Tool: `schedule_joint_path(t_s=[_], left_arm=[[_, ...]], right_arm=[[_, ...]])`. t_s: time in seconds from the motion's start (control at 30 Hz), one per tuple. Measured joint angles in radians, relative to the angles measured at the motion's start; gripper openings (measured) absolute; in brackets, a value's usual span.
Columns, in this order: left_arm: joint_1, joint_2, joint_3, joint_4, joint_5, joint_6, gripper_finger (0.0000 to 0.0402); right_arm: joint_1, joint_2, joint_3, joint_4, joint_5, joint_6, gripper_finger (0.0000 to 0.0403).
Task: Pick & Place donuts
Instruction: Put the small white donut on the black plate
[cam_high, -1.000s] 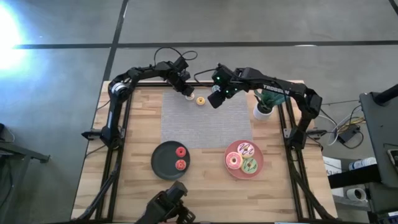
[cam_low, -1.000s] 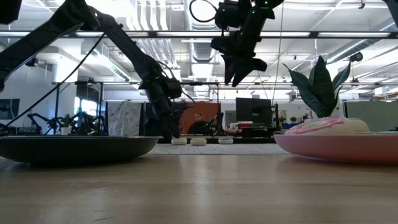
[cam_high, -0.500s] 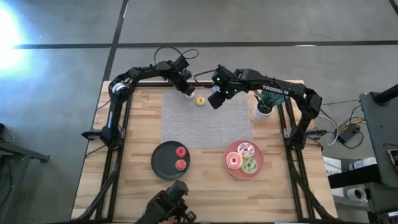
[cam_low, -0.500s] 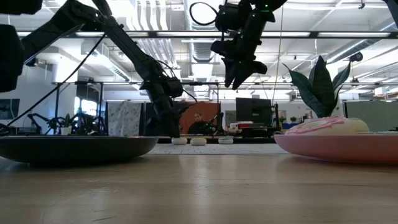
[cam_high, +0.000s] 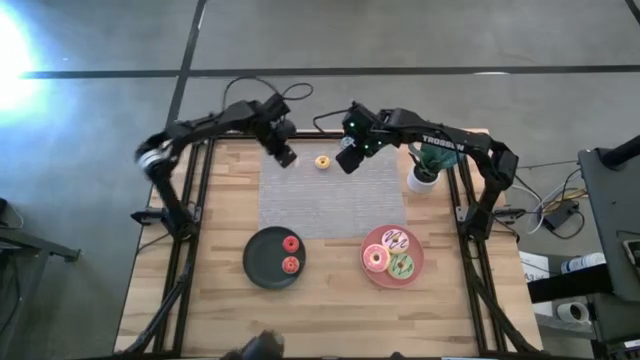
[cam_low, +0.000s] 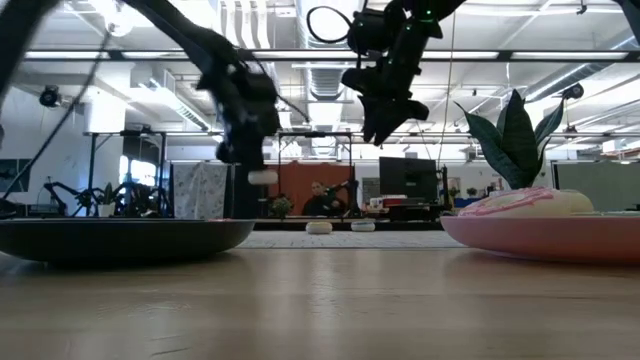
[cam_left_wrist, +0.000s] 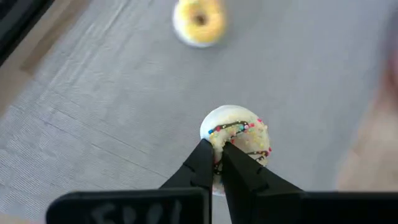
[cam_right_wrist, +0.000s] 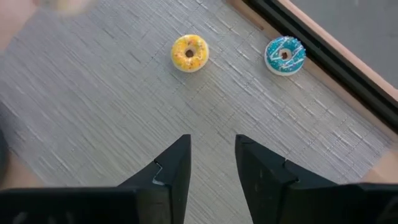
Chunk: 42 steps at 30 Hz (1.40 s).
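Observation:
My left gripper is shut on a tiny white sprinkled donut, held in the air over the grey mat's far left corner. A tiny yellow donut and a tiny blue donut lie flat on the mat. My right gripper hovers open above the mat, beside the yellow donut. Two orange-red tiny donuts lie on the dark plate. Three larger donuts lie on the pink plate. My left gripper pinches the white donut by one side of its ring between its two fingertips, coming from above. The low view shows the donut lifted clear of the mat, hanging at the fingers' ends.
A potted plant stands at the mat's far right, beside my right arm. The dark plate and the pink plate sit near the table's middle. Bare wood lies to the left of the mat and between the plates.
My left gripper has shut on the tiny white donut at the mat's far edge and risen with it, moving toward the table's left edge; the donut is now clear of the mat. My right gripper has kept its place.

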Motion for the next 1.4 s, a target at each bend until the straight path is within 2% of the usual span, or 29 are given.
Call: schedule_joint_path(t_s=[0.2,0.37,0.47,0.57,0.67,0.77,0.93,1.1,1.4], left_arm=[[-0.107,-0.286,-0.317,0.120,0.009,-0.169,0.0000],[-0.237,-0.467,-0.571,0.207,0.004,-0.138,0.0000],[-0.337,-0.545,-0.684,0.294,0.008,-0.173,0.0000],[-0.430,-0.562,-0.769,0.352,-0.007,-0.282,0.0000],[-0.517,-0.563,-0.818,0.432,-0.018,-0.371,0.0000],[-0.576,-0.559,-0.845,0.508,-0.074,-0.427,0.0000],[-0.602,-0.523,-0.855,0.545,-0.115,-0.459,0.0000],[-0.605,-0.469,-0.855,0.557,-0.067,-0.459,0.0003],[-0.609,-0.467,-0.843,0.532,-0.043,-0.464,0.0094]], right_arm=[[-0.015,0.001,-0.001,0.035,-0.009,-0.047,0.0110],[-0.030,0.001,-0.001,0.091,-0.080,-0.075,0.0102],[-0.033,0.001,-0.002,0.097,-0.109,-0.097,0.0097],[-0.035,0.001,-0.005,0.097,-0.111,-0.105,0.0096],[-0.039,0.001,-0.013,0.098,-0.110,-0.115,0.0098],[-0.048,0.001,-0.025,0.098,-0.108,-0.126,0.0097],[-0.064,0.002,-0.055,0.105,-0.107,-0.127,0.0097],[-0.076,0.002,-0.088,0.127,-0.107,-0.108,0.0118],[-0.099,0.002,-0.144,0.270,-0.085,-0.029,0.0183]])
